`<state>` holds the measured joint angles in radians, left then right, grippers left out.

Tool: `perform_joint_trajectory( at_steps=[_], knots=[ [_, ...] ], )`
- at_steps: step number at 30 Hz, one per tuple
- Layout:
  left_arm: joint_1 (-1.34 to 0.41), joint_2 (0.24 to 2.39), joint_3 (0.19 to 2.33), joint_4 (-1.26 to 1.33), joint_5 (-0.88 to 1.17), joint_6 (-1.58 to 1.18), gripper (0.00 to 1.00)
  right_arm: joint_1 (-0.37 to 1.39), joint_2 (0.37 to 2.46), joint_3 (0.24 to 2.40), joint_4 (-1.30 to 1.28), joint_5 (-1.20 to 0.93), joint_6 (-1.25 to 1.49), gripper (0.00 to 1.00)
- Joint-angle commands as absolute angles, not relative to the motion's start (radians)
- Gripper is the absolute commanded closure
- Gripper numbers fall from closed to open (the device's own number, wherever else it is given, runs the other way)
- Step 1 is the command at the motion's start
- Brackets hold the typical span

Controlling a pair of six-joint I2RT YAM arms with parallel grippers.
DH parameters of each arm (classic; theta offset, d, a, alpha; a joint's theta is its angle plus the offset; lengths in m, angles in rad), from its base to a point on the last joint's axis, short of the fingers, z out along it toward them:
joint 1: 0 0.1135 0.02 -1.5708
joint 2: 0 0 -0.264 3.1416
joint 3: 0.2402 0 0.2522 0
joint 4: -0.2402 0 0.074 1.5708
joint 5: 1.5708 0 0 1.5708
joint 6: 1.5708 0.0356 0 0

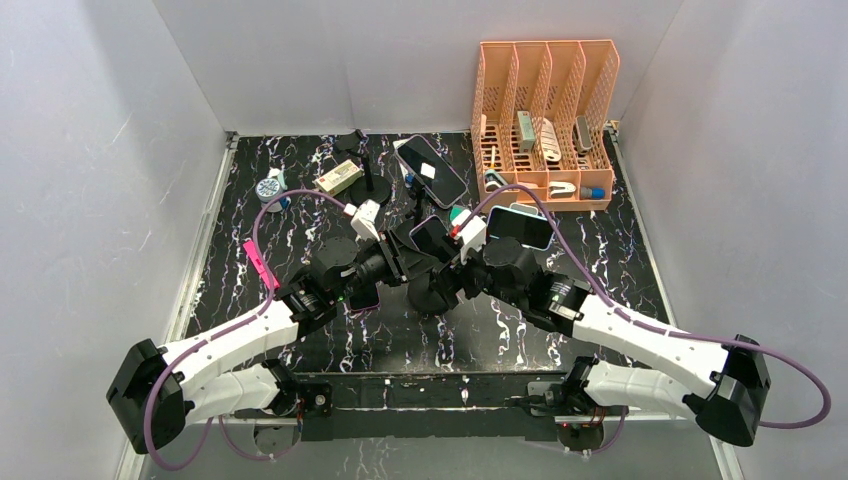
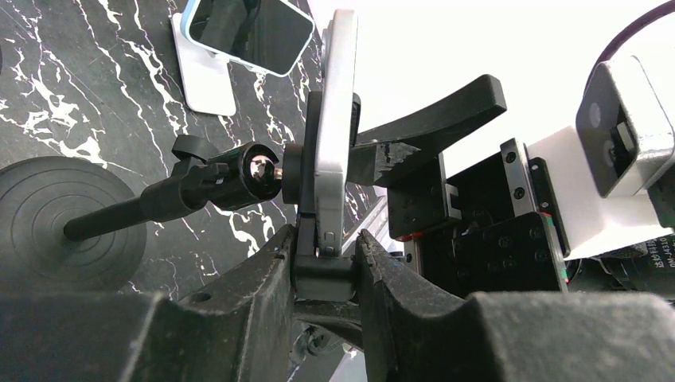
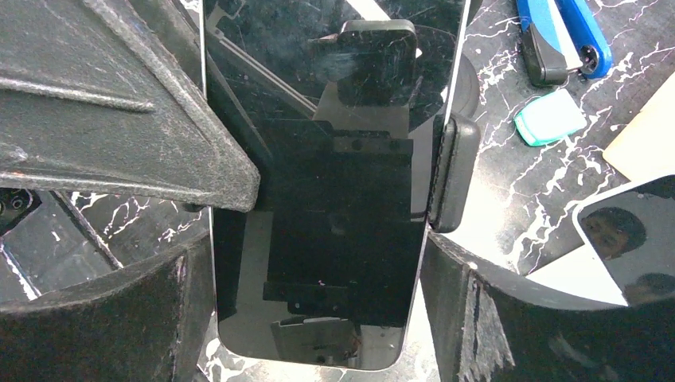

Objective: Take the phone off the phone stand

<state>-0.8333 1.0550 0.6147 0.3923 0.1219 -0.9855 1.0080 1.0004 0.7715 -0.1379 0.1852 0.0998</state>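
1. We see the phone [image 3: 318, 159], its dark screen filling the centre.
2. Our right end effector [image 3: 318, 302] straddles it, fingers spread.
3. A pad of the phone stand [image 3: 450, 171] touches its 3 o'clock edge.
4. A teal block [image 3: 549, 118] lies at 2 o'clock.

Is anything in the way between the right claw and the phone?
Nothing visible. The open right claw straddles the phone, a finger on each side; the phone stand's side clamp grips its edge.
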Motion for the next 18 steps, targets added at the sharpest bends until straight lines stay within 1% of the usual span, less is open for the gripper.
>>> perform_joint_trajectory(
  at_steps=[1, 6, 10, 13, 15, 16, 18],
  knots=[
    [-0.835, 1.052, 0.603, 0.357, 0.130, -0.992, 1.00, 1.008, 0.994, 0.790, -0.068, 0.209, 0.079, 0.07],
    [-0.835, 1.054, 0.600, 0.357, 0.133, -0.994, 1.00, 1.008, 1.001, 0.797, -0.063, 0.209, 0.071, 0.11],
    [-0.835, 1.053, 0.598, 0.359, 0.134, -0.994, 1.00, 1.008, 1.010, 0.805, -0.058, 0.214, 0.075, 0.07],
    [-0.835, 1.051, 0.596, 0.359, 0.134, -0.994, 1.00, 1.007, 1.023, 0.811, -0.063, 0.221, 0.077, 0.08],
    [-0.835, 1.051, 0.596, 0.359, 0.136, -0.994, 1.00, 1.008, 1.028, 0.814, -0.065, 0.226, 0.083, 0.12],
    [-0.834, 1.051, 0.596, 0.358, 0.136, -0.994, 1.00, 1.007, 1.030, 0.815, -0.065, 0.228, 0.083, 0.16],
    [-0.836, 1.049, 0.595, 0.355, 0.137, -0.993, 1.00, 1.008, 1.030, 0.815, -0.066, 0.231, 0.087, 0.26]
  ],
)
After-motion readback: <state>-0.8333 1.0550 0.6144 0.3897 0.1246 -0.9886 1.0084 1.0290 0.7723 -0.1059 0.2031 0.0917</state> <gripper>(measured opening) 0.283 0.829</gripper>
